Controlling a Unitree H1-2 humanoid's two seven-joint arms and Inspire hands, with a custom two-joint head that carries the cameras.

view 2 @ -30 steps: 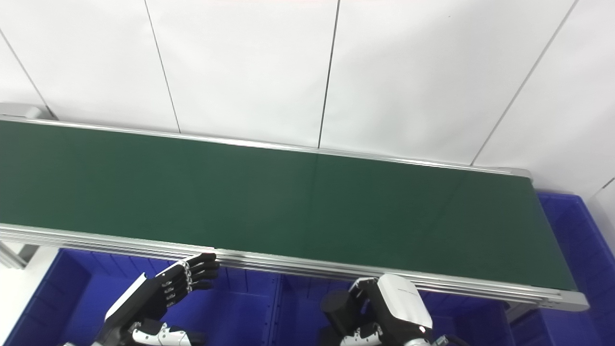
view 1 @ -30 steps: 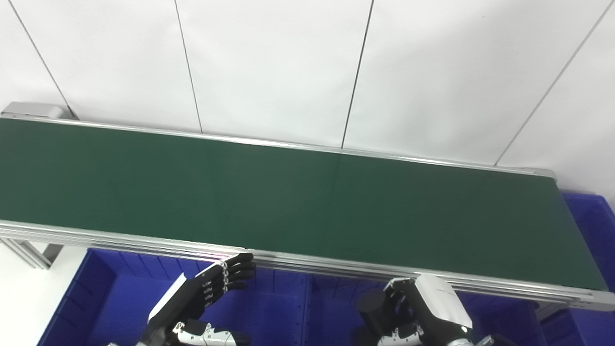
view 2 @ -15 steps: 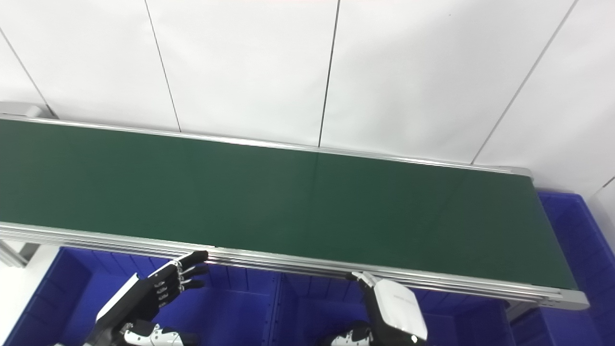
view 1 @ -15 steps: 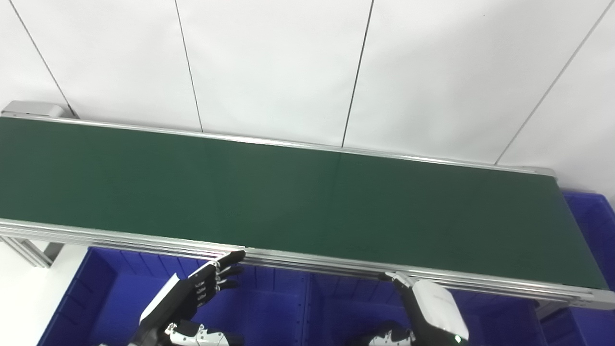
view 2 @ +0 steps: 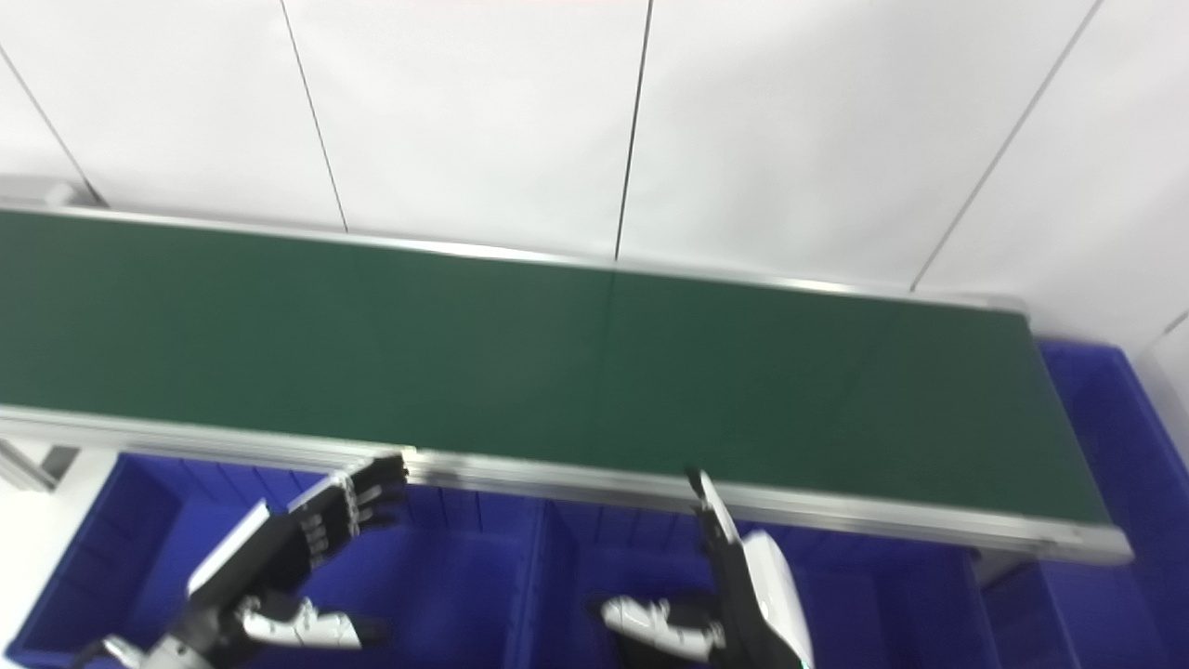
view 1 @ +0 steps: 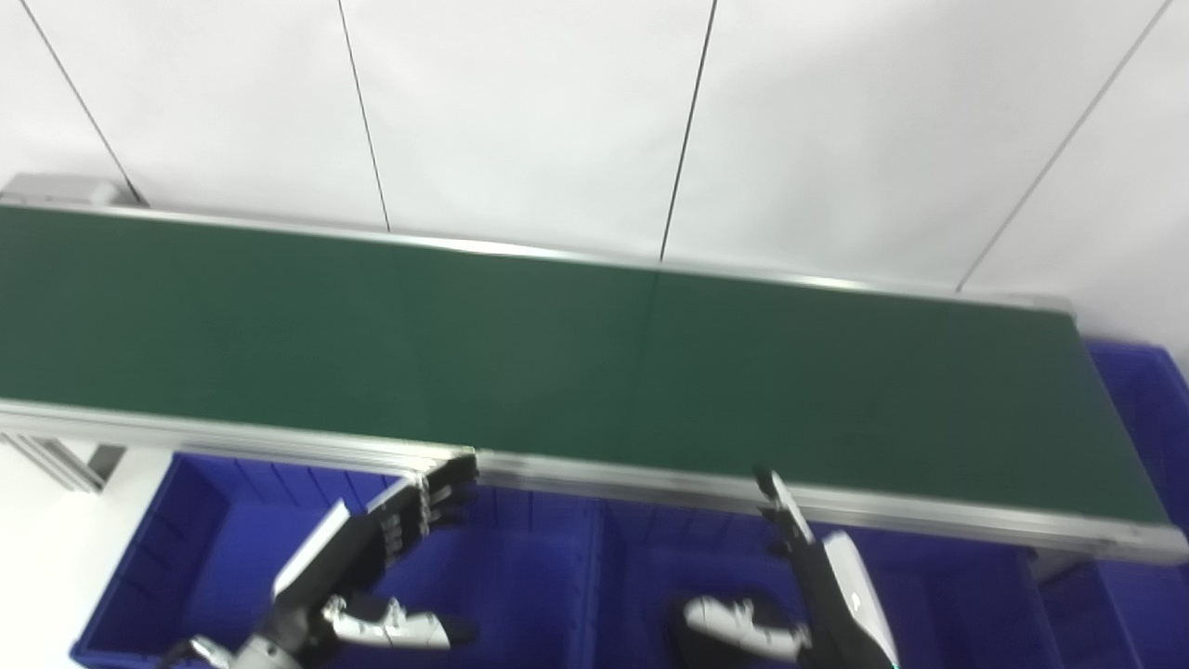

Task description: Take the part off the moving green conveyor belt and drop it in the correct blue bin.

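Observation:
The green conveyor belt (view 1: 594, 362) runs across the view from left to right, and no part shows anywhere on it. My left hand (view 1: 372, 548) hovers over a blue bin (view 1: 223, 539) just below the belt's near rail, open, fingers stretched toward the rail and thumb spread. My right hand (view 1: 817, 585) is over the neighbouring blue bin (view 1: 650, 576). It is open and edge-on, with its fingers pointing up at the rail and its white thumb out to the left. Neither hand holds anything.
The belt's aluminium near rail (view 1: 650, 483) runs just above both hands. A third blue bin (view 1: 1147, 400) stands past the belt's right end. A white panelled wall (view 1: 557, 121) rises behind the belt, and white floor (view 1: 46, 557) shows at the lower left.
My right hand has unfolded from a curled fist into a flat open hand reaching up toward the rail. The left hand has barely moved. The whole picture has shifted slightly, so the camera moved.

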